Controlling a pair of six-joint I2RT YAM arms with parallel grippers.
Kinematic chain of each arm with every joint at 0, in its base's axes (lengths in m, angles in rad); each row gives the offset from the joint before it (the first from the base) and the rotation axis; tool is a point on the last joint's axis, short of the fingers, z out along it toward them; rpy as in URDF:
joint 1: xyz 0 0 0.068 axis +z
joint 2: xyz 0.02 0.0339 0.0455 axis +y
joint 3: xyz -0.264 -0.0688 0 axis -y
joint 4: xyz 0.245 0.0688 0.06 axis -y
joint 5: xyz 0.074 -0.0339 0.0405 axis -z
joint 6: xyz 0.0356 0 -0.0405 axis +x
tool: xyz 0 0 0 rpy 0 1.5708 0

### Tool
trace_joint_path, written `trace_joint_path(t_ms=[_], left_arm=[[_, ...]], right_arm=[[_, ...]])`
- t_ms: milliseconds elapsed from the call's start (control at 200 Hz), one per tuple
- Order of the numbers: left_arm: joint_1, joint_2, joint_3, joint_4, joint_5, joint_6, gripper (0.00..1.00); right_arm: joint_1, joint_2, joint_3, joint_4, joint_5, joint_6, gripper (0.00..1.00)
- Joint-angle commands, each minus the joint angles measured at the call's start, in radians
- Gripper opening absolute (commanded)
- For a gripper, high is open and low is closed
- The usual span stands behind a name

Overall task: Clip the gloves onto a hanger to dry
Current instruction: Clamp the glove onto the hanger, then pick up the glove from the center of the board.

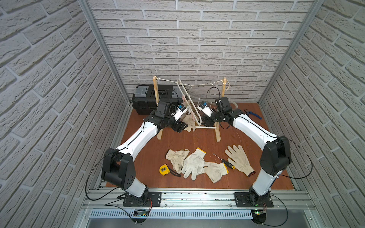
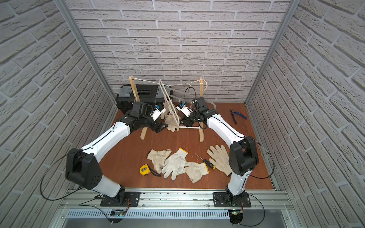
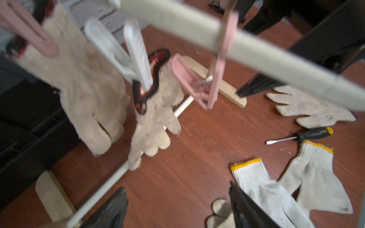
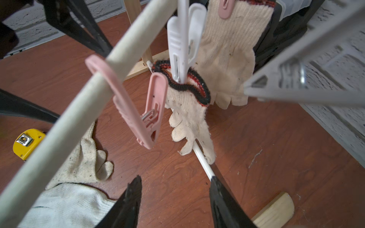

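Off-white gloves (image 1: 194, 163), task partly done: 2 hang clipped by the cuff on the hanger (image 4: 79, 110), 4 lie loose on the table (image 1: 197, 142) yet to be clipped; left gripper (image 3: 176, 186) and right gripper (image 4: 175, 177) stand beside the hanger, jaws apart and empty.

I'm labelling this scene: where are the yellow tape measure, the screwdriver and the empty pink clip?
yellow tape measure (image 1: 164, 169), in a top view, on its yellow case.
screwdriver (image 3: 311, 133), left wrist view, on its black handle.
empty pink clip (image 4: 158, 92), right wrist view, on one pink arm.
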Motion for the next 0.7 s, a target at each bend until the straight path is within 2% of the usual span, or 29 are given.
trace_joint_path(t_ms=[0,165,360,460,560,695], left_arm=[[-0.035,-0.081,-0.098,-0.049,-0.134,-0.086,0.83],[-0.051,-0.163,-0.234,-0.088,-0.348,-0.274,0.82],[-0.05,-0.281,-0.426,-0.102,-0.469,-0.62,0.75],[-0.05,-0.336,-0.518,-0.077,-0.486,-0.765,0.69],[-0.063,-0.337,-0.57,-0.026,-0.489,-0.822,0.66],[-0.09,-0.269,-0.578,0.011,-0.491,-0.841,0.62]], right_arm=[[-0.005,-0.07,-0.046,0.055,0.054,0.052,0.58],[-0.005,-0.15,-0.148,0.095,0.106,0.104,0.59],[-0.005,-0.25,-0.26,0.106,0.184,0.155,0.61],[-0.005,-0.292,-0.302,0.095,0.223,0.181,0.63],[-0.006,-0.326,-0.343,0.093,0.231,0.203,0.63],[-0.007,-0.355,-0.393,0.1,0.236,0.219,0.63]])
